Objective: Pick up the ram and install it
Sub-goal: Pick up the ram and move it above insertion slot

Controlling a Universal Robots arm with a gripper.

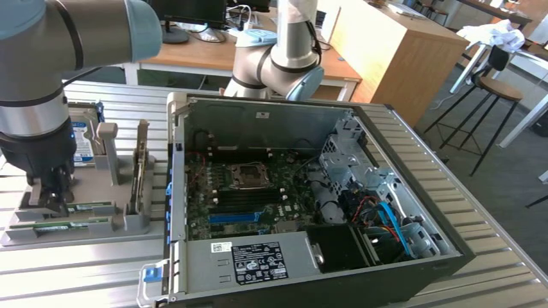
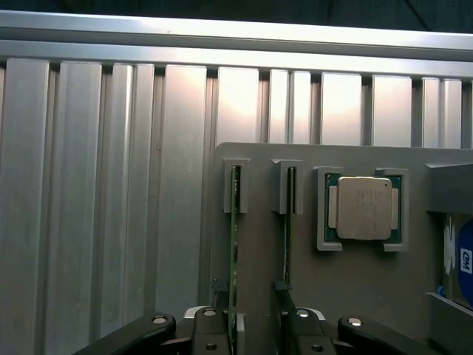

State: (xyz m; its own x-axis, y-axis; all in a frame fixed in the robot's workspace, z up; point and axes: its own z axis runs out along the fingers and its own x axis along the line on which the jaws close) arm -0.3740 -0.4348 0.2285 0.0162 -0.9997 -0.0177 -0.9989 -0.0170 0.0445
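At the exterior view's left, the arm (image 1: pixel 38 77) stood over a grey holder (image 1: pixel 128 221) on the slatted metal table (image 1: pixel 86 269). The gripper (image 1: pixel 51 196) was lowered to the holder's front slots, where green sticks lay on edge. From this view it could not be told which stick the gripper was over. A blue-labelled hard drive (image 1: pixel 83 146) stood at the back of the holder. An expansion card (image 1: pixel 140 168) stood on edge just beside the holder's post.

In the wrist view, the gripper (image 2: pixel 248 299) was released, with one finger on either side of the ram (image 2: pixel 235 237). The ram stood on edge in its slot in the holder (image 2: pixel 259 251) and had not been lifted. Contact between the fingers and the ram could not be confirmed. A second stick (image 2: pixel 290 214) sat in the neighbouring slot, parallel to the ram and near one finger. Past the second stick, the square silver processor chip (image 2: pixel 363 208) lay flat in its own recess. The hard drive (image 2: pixel 463 259) followed it.

Toward the exterior view's centre, the open computer case (image 1: pixel 256 109) lay on its side, exposing the motherboard (image 1: pixel 248 205). The power supply (image 1: pixel 248 260) occupied the near end of the case. At the exterior view's right stood a bar stool (image 1: pixel 498 90).
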